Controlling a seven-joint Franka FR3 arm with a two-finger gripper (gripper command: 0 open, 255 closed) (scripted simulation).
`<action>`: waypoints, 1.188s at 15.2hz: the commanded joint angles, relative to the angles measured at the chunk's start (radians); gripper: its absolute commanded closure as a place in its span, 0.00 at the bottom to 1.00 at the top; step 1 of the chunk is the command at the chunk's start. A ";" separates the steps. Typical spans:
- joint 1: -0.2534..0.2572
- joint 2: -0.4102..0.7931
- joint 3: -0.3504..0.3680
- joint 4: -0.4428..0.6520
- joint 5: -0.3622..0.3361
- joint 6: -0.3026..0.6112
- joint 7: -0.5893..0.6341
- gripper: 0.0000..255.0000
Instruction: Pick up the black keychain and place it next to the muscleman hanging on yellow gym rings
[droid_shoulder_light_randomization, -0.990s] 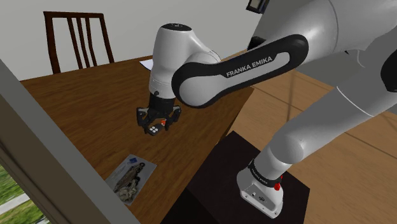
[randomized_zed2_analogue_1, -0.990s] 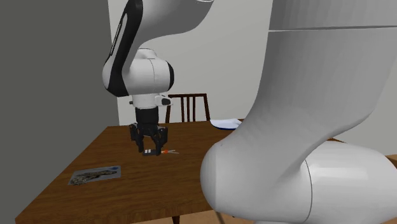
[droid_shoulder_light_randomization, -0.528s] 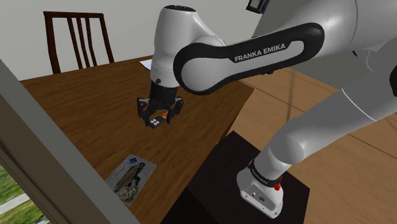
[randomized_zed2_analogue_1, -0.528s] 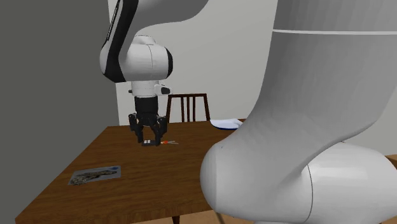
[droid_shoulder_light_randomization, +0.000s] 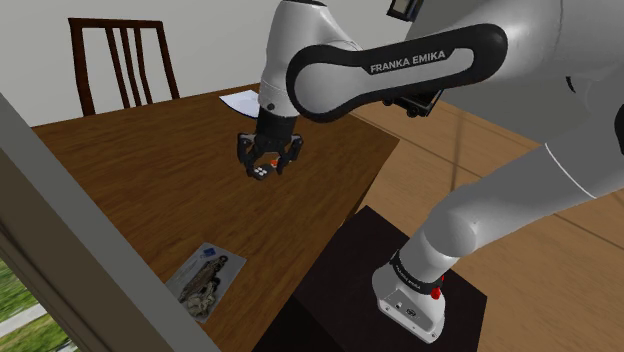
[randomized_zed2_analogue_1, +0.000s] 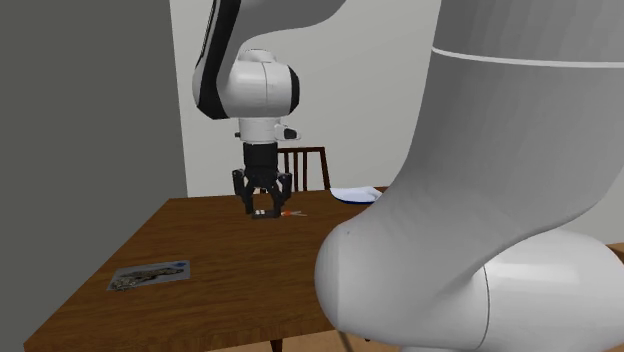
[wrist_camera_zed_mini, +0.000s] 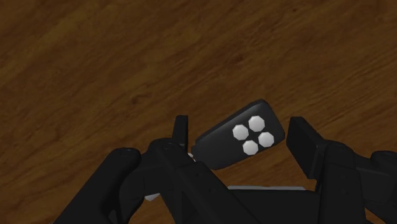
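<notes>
Clamped on the black keychain with the gripper, held just above the table, toward its far side. Main worry: losing it mid-carry. Looks like an off-centre pinch, with the fob skewed between the fingers, snug to one finger and a sliver of wood showing toward the other. Could pivot or slip out on a fast swing or a hard stop. Also trailing an orange bit off to one side, which could swing and tug at the grip. Long haul left to the muscleman card, lying flat and well apart from the gripper, close to the table's near edge beside the grey frame. Can't make out the print on it. Risks at that end: letting go from too high and skidding off the edge, or landing on the card instead of beside it. Tight spot for the wrist next to that frame, too. Elsewhere: white sheet at the far edge, chair behind the table, stand at the shoulder view's lower right. No obstacle seen on the wood between gripper and card.
</notes>
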 joint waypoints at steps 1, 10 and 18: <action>-0.014 -0.015 -0.039 -0.022 -0.001 0.002 -0.057 1.00; -0.112 0.000 -0.198 -0.036 -0.058 0.011 -0.278 1.00; -0.210 0.087 -0.319 0.031 -0.125 0.018 -0.450 1.00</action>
